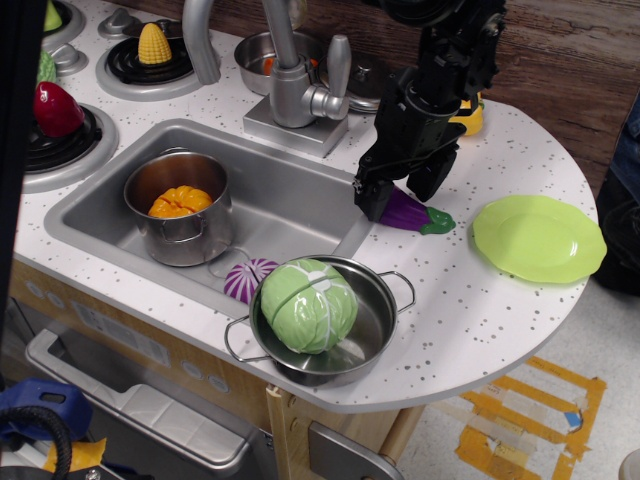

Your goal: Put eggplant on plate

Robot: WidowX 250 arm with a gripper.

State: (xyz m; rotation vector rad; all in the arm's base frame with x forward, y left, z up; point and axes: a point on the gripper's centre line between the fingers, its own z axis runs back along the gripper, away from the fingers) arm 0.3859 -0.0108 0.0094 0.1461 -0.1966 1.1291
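Observation:
The purple eggplant (413,214) lies on the speckled counter next to the sink's right edge, its green stem cap pointing right toward the plate. The lime-green plate (540,238) sits empty on the counter at the right, a short gap from the eggplant. My black gripper (398,195) has come down over the eggplant's thick left end. Its fingers stand apart, one at the left end (371,198) and one behind the eggplant (426,178). The left end of the eggplant is hidden by the finger.
A steel pan (388,290) holding a green cabbage (308,305) stands at the counter's front edge. A purple-and-white striped vegetable (247,278) and a pot (180,235) sit in the sink. The faucet (296,92) is behind-left; a yellow toy (470,116) is behind the arm.

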